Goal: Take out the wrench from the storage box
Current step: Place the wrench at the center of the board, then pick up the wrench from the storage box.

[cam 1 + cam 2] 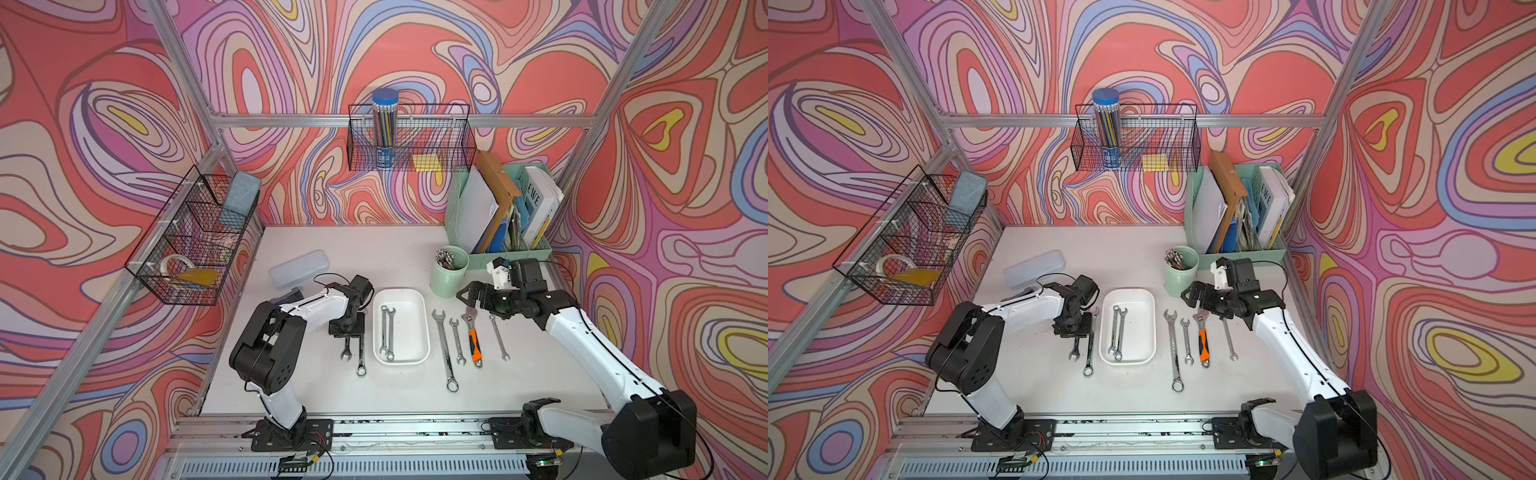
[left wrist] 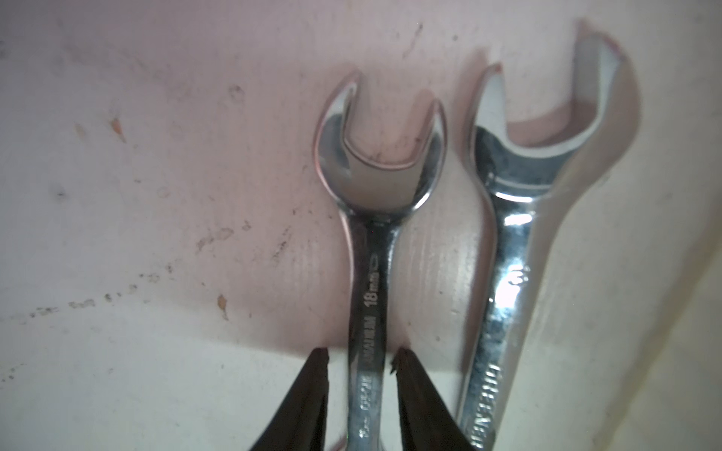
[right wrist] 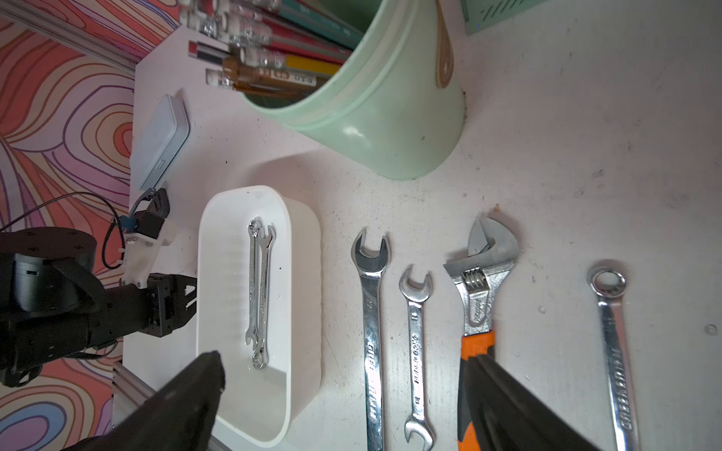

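Mid-table, about halfway between the left and right edges: the storage box [image 1: 411, 332], shallow, white, open on top. Inside, two slim chrome wrenches [image 1: 386, 332], lengthwise, side by side and touching, flat on the floor, nearer the box's left wall.

Left gripper [image 2: 357, 357] low over the table just outside that left wall. Fingers [image 2: 312, 390] slightly parted astride the shank of an 18 mm wrench [image 2: 375, 254], a sliver of gap on each side, so no real squeeze. A larger wrench [image 2: 508, 254] just beside it. Right gripper [image 1: 468, 296] spread wide and empty, above the far end of the tool row toward the right edge, near the green cup [image 1: 449, 272].

Handling, as a guess: solid steel, rigid, light enough yet dense, nothing fragile. Polished, hence slippery under hard pads. Hardly any clearance beneath a flat shank, and a neighbour pressed against it, likely to get dragged along. Best to pinch across the shank's narrow edges near mid-length for balance, straight from above, starting with the piece farther from the wall.
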